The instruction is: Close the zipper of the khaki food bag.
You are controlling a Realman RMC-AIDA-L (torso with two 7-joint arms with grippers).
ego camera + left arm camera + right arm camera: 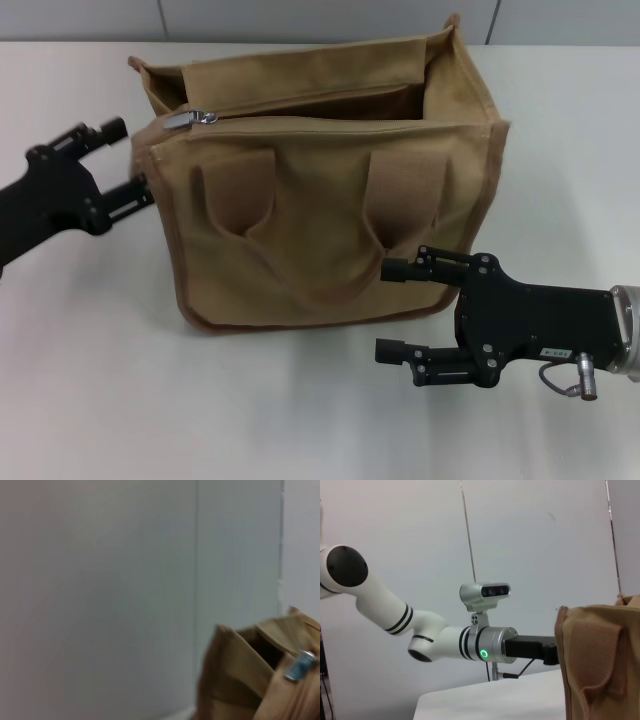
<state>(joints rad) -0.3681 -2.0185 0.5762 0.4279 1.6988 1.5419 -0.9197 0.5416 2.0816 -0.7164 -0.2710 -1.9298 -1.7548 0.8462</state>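
The khaki food bag (330, 220) stands upright on the white table (90, 390), handles facing me, its top open. The zipper (330, 122) runs along the top front edge, and its silver pull tab (188, 119) lies at the bag's left end; the tab also shows in the left wrist view (300, 665). My left gripper (125, 160) is open, its fingers beside the bag's left wall just below the tab. My right gripper (392, 310) is open in front of the bag's lower right corner, holding nothing. The bag also shows in the right wrist view (600, 665).
The white table extends in front of and to both sides of the bag. A grey wall (300, 20) runs behind it. The right wrist view shows my left arm (445, 640) reaching behind the bag.
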